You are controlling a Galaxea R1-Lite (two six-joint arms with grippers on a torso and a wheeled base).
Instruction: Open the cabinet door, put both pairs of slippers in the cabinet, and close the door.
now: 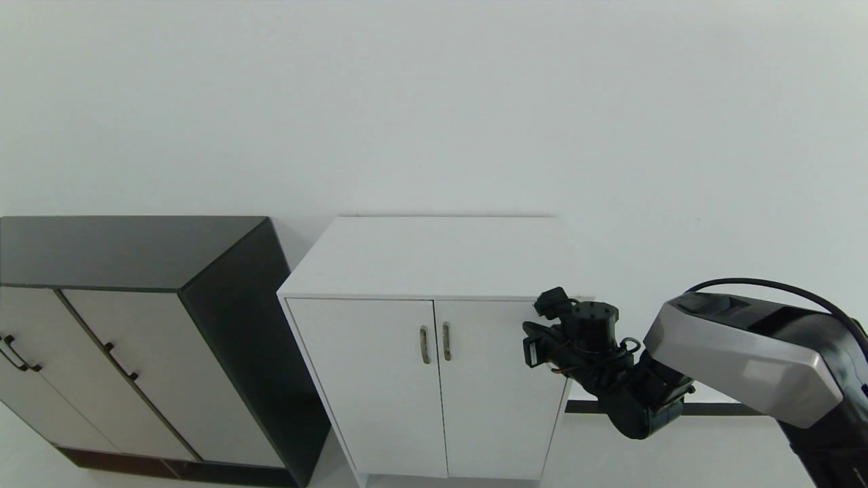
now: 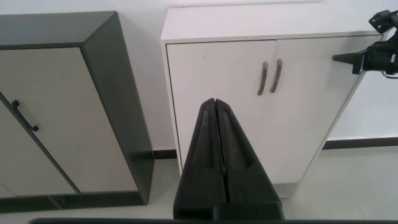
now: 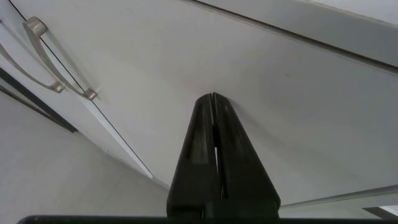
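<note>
The white cabinet [image 1: 434, 257] stands against the wall with both doors shut. Two metal handles [image 1: 435, 343] sit side by side at the middle seam. My right gripper [image 1: 530, 344] is shut and hangs in front of the upper right part of the right door [image 1: 498, 400]. In the right wrist view its shut tips [image 3: 213, 98] point at the door panel from close by, with the handles [image 3: 43, 59] off to one side. My left gripper [image 2: 214, 103] is shut with nothing in it, held back from the cabinet [image 2: 217, 68]; the right gripper [image 2: 342, 58] shows beyond it.
A dark cabinet [image 1: 230, 318] with grey doors [image 1: 122, 379] and black handles stands to the left of the white one, almost touching it. A plain white wall rises behind both. A dark baseboard [image 1: 719, 409] runs along the wall at the right.
</note>
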